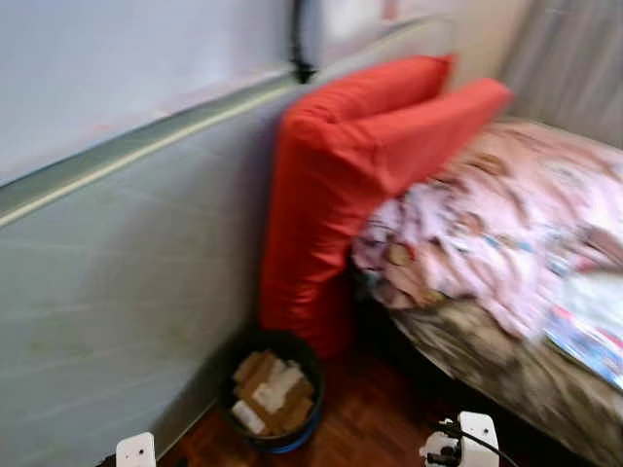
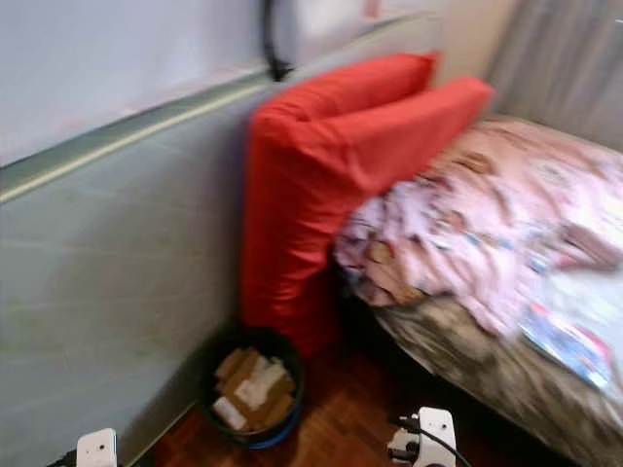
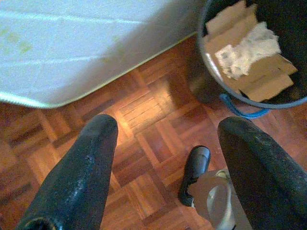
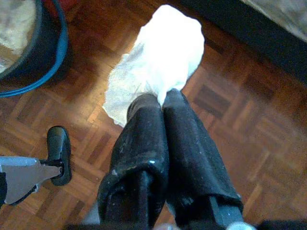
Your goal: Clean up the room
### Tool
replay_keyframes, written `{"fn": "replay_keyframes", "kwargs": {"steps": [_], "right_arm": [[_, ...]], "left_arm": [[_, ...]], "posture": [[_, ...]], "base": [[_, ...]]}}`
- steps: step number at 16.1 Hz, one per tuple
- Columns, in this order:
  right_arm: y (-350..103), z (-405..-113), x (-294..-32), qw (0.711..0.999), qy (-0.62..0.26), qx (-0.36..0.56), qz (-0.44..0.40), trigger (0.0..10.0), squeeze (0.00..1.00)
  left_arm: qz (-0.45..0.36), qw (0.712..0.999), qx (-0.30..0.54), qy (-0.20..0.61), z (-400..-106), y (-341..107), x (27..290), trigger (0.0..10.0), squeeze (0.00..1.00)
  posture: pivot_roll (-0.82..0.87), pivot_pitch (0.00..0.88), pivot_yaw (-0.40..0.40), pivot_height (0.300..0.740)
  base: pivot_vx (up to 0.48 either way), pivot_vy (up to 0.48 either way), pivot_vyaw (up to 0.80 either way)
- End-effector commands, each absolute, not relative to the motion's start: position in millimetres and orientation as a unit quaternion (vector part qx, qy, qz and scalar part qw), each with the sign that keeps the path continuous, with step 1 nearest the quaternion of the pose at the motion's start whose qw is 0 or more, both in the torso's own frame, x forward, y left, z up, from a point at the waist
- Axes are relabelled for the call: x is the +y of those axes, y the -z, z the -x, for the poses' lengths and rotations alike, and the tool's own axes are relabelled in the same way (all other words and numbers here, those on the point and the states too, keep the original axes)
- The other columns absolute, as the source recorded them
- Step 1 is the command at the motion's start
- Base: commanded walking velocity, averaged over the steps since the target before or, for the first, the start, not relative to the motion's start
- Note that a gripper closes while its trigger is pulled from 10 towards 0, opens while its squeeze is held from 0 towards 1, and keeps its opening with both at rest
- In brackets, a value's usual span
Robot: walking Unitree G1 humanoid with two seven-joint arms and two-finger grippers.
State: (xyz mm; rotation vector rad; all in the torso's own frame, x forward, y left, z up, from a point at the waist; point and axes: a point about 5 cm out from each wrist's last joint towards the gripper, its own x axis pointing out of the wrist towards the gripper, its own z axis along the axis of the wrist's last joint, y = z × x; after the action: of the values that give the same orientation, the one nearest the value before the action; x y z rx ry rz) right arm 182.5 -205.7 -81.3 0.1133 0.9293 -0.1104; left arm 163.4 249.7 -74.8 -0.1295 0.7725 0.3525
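Your right claw point(image 4: 160, 98) is clamped on a crumpled white tissue point(image 4: 158, 57) above the parquet floor point(image 4: 249, 124), near the dark bin point(image 1: 273, 394) of cardboard scraps by the wall. Your left claw point(image 3: 163, 139) hangs spread wide over the floor beside that bin. Red cushions point(image 1: 360, 156) lean against the bed point(image 1: 506, 321).

The head eyes looked down at the bin point(image 1: 273, 401); both wrist cameras faced the floor point(image 3: 144, 124) beside it.
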Motion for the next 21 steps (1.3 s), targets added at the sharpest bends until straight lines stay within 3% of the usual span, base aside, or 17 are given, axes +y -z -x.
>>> {"fn": "replay_keyframes", "kwargs": {"steps": [1, 16, 21], "right_arm": [[80.2, -183.8, -208.1, 0.892, 0.059, 0.444, -0.059, 10.0, 0.0], [80.5, -186.2, -198.5, 0.894, 0.049, 0.44, -0.066, 10.0, 0.0], [71.6, -199.5, -208.2, 0.906, 0.051, 0.417, -0.055, 10.0, 0.0]], "left_arm": [[0.065, 0.906, 0.381, -0.172, -159.2, 77.1, 248.4, 10.0, 0.0], [0.074, 0.902, 0.393, -0.165, -158.4, 80.3, 241.4, 10.0, 0.0], [0.081, 0.909, 0.382, -0.146, -168.4, 79.9, 223.5, 10.0, 0.0]], "posture": [[0.09, 0.0, -0.04, 0.74], [0.06, 0.0, -0.036, 0.74], [0.04, 0.0, -0.064, 0.74]], "base": [[0.0, 0.0, 0.8], [0.0, 0.0, 0.8], [0.0, 0.0, 0.1]]}}
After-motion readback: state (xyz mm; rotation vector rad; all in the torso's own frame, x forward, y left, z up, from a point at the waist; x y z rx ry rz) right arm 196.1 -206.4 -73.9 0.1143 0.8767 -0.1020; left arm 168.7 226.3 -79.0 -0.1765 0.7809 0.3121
